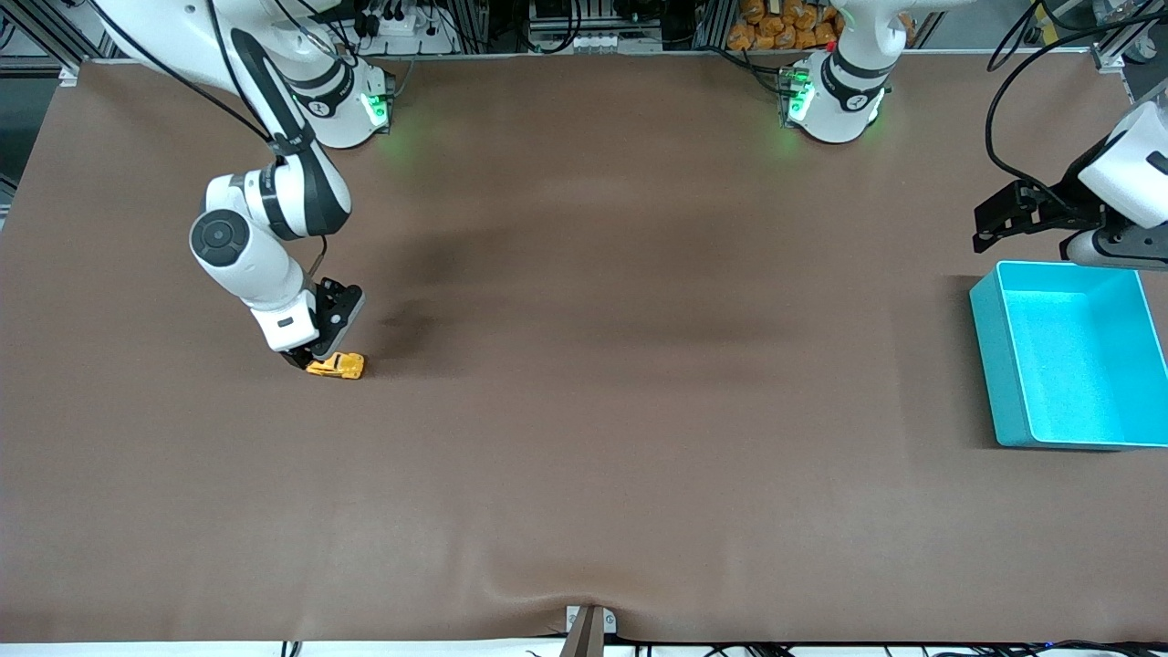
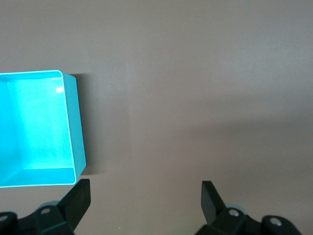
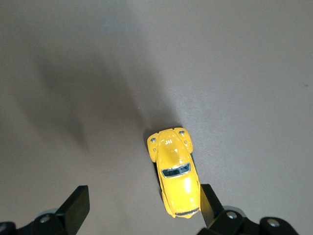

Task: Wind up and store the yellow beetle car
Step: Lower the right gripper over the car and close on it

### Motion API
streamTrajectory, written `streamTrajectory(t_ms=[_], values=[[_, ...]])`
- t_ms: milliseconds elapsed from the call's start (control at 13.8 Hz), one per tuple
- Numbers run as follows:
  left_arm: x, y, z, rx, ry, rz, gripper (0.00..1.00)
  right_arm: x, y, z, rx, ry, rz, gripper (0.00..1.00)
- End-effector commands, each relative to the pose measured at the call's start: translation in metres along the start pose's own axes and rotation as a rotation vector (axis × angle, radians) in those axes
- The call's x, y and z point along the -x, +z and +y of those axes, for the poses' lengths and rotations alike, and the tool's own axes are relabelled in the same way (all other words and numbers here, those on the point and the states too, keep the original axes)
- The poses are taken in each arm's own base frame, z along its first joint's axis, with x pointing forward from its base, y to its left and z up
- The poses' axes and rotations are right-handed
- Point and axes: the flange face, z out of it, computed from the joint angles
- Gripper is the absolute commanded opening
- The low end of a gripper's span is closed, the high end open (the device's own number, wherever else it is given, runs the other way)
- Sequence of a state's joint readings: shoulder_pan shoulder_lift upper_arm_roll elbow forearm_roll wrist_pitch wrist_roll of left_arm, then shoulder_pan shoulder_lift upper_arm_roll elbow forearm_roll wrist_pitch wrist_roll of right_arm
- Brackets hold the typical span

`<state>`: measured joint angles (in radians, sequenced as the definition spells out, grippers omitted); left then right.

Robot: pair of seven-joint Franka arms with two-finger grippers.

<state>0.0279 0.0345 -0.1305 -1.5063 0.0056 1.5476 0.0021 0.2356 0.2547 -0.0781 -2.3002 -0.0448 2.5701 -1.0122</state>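
The yellow beetle car (image 1: 337, 366) (image 3: 176, 176) stands on its wheels on the brown table, toward the right arm's end. My right gripper (image 1: 307, 358) (image 3: 144, 201) is a little above the car, open. The car's rear lies below the fingers, nearer to one fingertip (image 3: 208, 200) than to the other. My left gripper (image 1: 985, 226) (image 2: 145, 195) hangs open with nothing in it over the table beside the turquoise bin (image 1: 987, 315) (image 2: 74, 122), at the left arm's end.
The turquoise bin holds nothing that I can see. A brown cloth (image 1: 584, 365) covers the whole table, with a wrinkle at its edge nearest the front camera (image 1: 584, 598). The two arm bases (image 1: 351, 109) (image 1: 835, 100) stand along the table's top edge.
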Motion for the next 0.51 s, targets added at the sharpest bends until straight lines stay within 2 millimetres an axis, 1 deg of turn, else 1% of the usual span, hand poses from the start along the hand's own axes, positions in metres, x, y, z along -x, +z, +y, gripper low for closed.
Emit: streamTrajectory(t_ms=[0,145,217,362,434], values=[[0.002,-0.006,-0.001,-0.019,-0.013,0.004,1.0,0.0,0.003,0.005,0.02,-0.115,-0.011,1.0],[0.002,-0.005,-0.001,-0.019,-0.013,0.003,1.0,-0.003,0.004,0.013,0.04,-0.182,-0.025,1.0],[0.002,-0.006,0.0,-0.019,-0.012,0.004,1.0,-0.002,0.011,0.014,0.04,-0.221,-0.04,1.0],[0.002,-0.006,-0.001,-0.019,-0.013,0.004,1.0,0.006,0.02,0.022,0.027,-0.232,-0.052,1.0],[0.002,-0.007,-0.001,-0.019,-0.013,0.006,1.0,0.008,0.023,0.023,0.025,-0.251,-0.054,0.98]])
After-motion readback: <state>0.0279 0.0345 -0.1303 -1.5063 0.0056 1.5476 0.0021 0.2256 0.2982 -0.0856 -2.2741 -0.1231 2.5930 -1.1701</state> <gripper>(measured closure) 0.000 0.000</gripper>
